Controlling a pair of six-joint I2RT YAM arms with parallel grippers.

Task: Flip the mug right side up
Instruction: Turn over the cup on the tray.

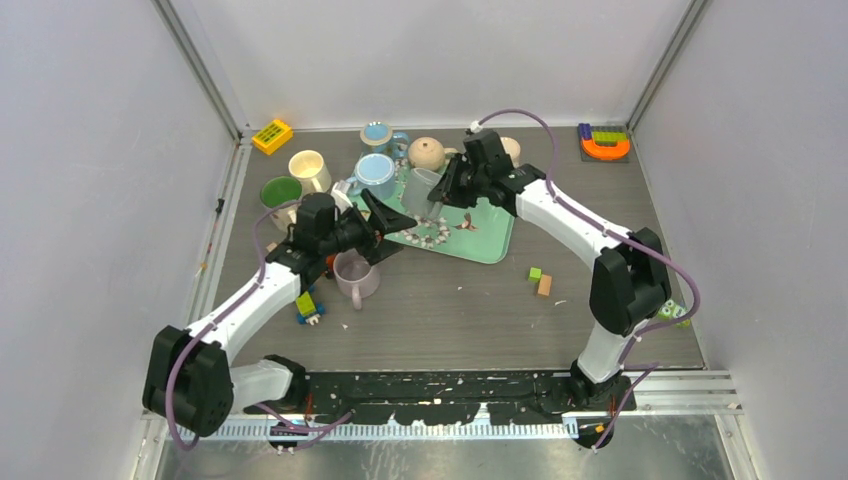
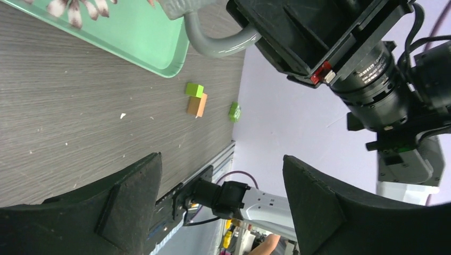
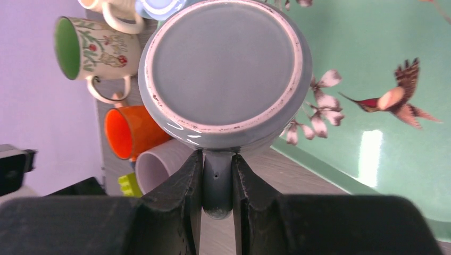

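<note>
The grey mug (image 1: 425, 190) hangs upside down over the mint-green tray (image 1: 485, 240). In the right wrist view its flat base (image 3: 223, 64) faces the camera. My right gripper (image 3: 217, 175) is shut on the mug's handle (image 3: 217, 186), with the two fingers pressed on either side of it. The handle also shows at the top of the left wrist view (image 2: 218, 45). My left gripper (image 1: 395, 222) is open and empty, just left of the mug at the tray's near left edge; in its own view (image 2: 223, 186) its fingers stand wide apart.
Several mugs crowd the left: cream (image 1: 308, 170), green-lined (image 1: 281, 192), blue (image 1: 375, 170), a pink one, an orange one (image 3: 130, 133). Small blocks (image 1: 540, 280) lie right of the tray. A yellow toy (image 1: 272, 135) and an orange toy (image 1: 604, 145) sit at the back.
</note>
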